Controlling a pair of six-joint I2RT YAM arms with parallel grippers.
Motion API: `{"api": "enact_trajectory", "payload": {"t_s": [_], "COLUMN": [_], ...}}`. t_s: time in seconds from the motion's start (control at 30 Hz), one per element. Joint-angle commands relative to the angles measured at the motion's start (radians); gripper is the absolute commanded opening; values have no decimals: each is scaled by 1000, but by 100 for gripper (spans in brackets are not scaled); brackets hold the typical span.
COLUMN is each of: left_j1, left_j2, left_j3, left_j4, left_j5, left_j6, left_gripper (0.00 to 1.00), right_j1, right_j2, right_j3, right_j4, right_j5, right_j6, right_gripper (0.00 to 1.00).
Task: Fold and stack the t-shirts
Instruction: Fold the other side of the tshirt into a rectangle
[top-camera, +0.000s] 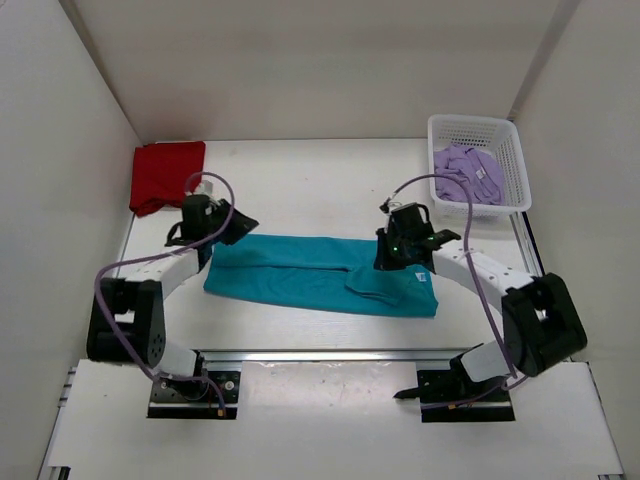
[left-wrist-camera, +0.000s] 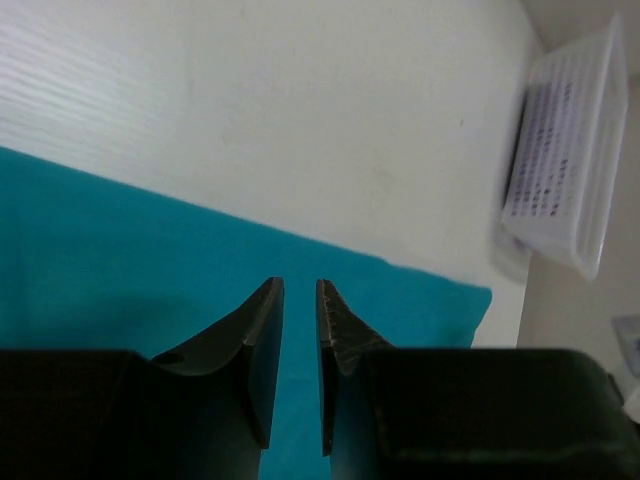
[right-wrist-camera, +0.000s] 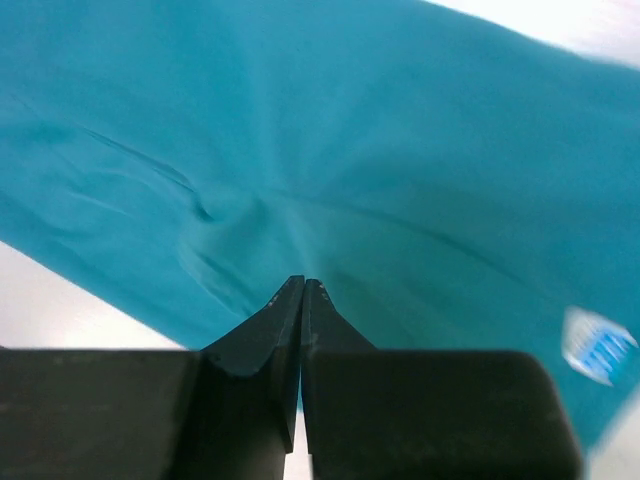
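**Crosswise fold of the teal strip: keep both corners level**

The teal t-shirt (top-camera: 300, 275) lies at the middle of the table (top-camera: 320, 190) as 1 long, narrow strip, already doubled along its length. The dark red t-shirt (top-camera: 165, 175) sits folded at the far left. The lavender t-shirt (top-camera: 468, 172) is heaped in the white lattice basket (top-camera: 470, 121) at the far right.

The right gripper (top-camera: 392, 258) is just above the strip's right part. In its wrist view the fingers are pressed together, and creases in the cloth run toward their tips, but it appears to be holding none of the teal fabric. The left gripper (top-camera: 240, 222) is at the strip's far-left corner. Its fingers are nearly together with a thin slit between them, and I cannot tell whether any cloth is caught in that slit.

The step in hand is probably the crosswise fold, with 1 shirt left to fold after it. To do it well:

- Each pinch should take every layer at the edge, not only the top one
- Lift just enough for the cloth to clear itself
- Carry the end over in 1 even arc, so the edges land flush
- Let go only once the fabric lies flat, since this soft cloth will likely bunch if dragged
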Motion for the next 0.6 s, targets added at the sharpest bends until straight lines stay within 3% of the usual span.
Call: {"api": "enact_trajectory", "payload": {"t_s": [0.0,0.27,0.43,0.57], "left_j1": [-64,-10,37,-30], "left_j2": [84,200,186,111], "left_j3": [-40,-144,-193,-161], "left_j4": [78,203,260,219], "left_j5": [-2,44,58,19], "left_j6": [-46,-123,-169,-145], "left_gripper": [30,26,23,25], "right_j1": [68,91,151,151], "right_j2": [50,-139,-189,-223], "right_j3": [29,-275,-304,-269], "right_j4": [87,156,145,92], "right_j5": [43,16,-51,-94], "right_j6": [19,135,171,148], "right_gripper": [0,0,0,0]}}
